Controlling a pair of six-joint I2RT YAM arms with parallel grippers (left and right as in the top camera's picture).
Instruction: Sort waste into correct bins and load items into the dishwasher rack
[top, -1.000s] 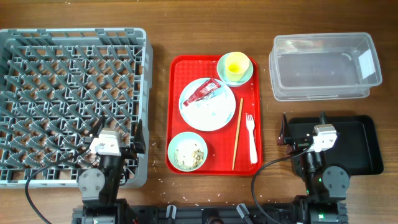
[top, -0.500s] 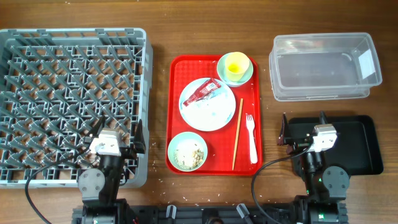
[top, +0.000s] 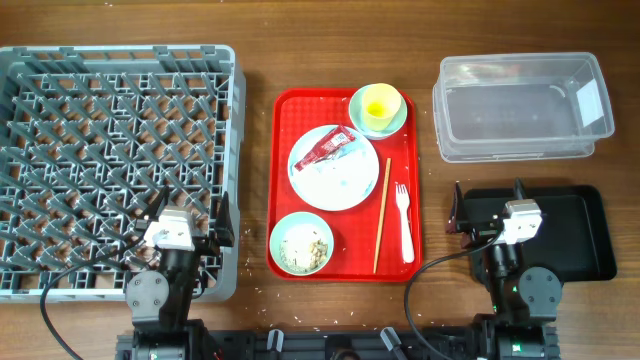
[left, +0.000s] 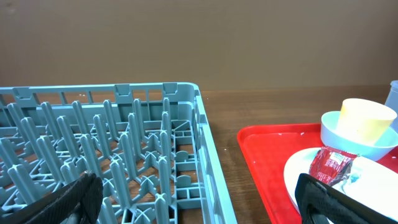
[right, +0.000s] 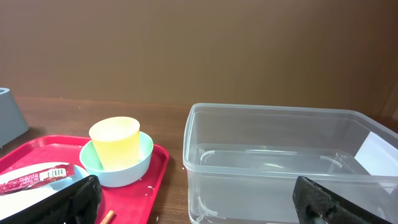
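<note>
Wooden table (top: 260, 40): plate (top: 345, 185) with red sachet (top: 327, 148) on red tray (top: 412, 150), left gripper (top: 190, 212) over rack (top: 110, 150) near corner, right gripper (top: 488, 205) over black tray (top: 580, 230), both with jaws wide apart.

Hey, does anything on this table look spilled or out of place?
Mildly, yes: whitish crumbs lie scattered on the table by the red tray, and a red wrapper lies on the plate.

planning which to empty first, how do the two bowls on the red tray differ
The far bowl holds a yellow cup; the near bowl holds rice scraps. The far bowl sits at the right back corner of the tray, the near bowl at its left front corner. Both are pale, round and upright.
</note>
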